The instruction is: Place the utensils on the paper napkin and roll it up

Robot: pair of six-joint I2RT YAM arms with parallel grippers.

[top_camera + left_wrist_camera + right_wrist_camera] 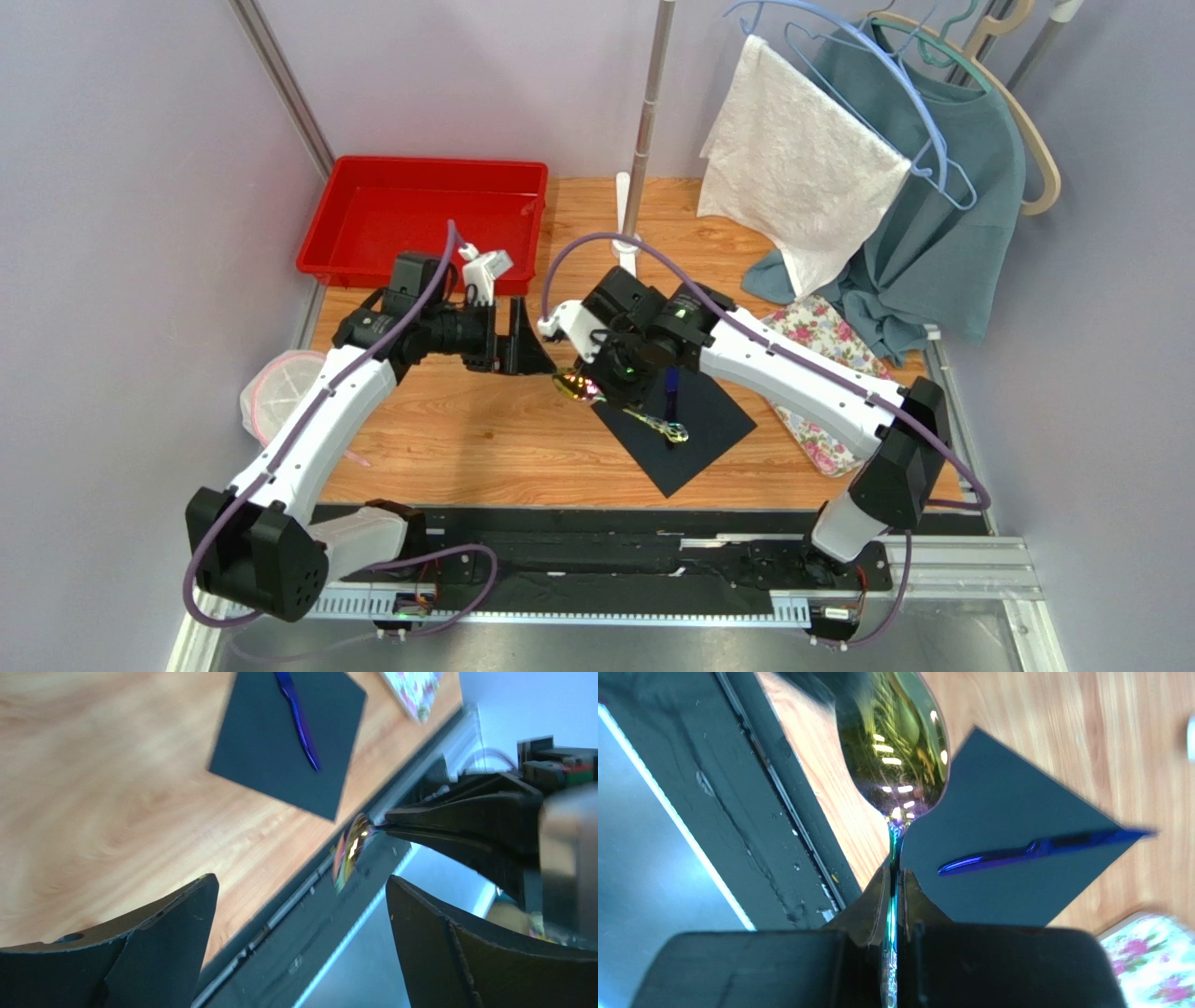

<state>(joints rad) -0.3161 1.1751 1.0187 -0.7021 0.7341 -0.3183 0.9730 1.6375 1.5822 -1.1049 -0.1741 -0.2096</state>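
Right wrist view puts the right gripper (894, 882) nearest, its fingers pressed tight on the thin neck of a spoon (898, 742). The handle runs back between the jaws and out of sight, and the iridescent gold bowl sticks straight out ahead. Just past the bowl and off to its right lies the paper napkin (1011, 847), flat on the wooden table (1032, 714). One blue-handled piece (1046, 845) already rests on it, its long axis crossing the sheet roughly at right angles to the held spoon. A corner of the floral mat (1151, 959) shows beside the napkin. From above, the spoon's bowl hangs over bare wood just off the napkin's left corner. I judge the coming move to be a short carry to the right, with a turn of the wrist to bring the spoon alongside the lying piece. The right arm is plainly the nearer one. The left gripper (516, 340) hovers to the left, apart from the napkin, with its fingers spread wide and nothing between them. At the far left corner sits a red tray (421, 210), in which I can make out nothing.
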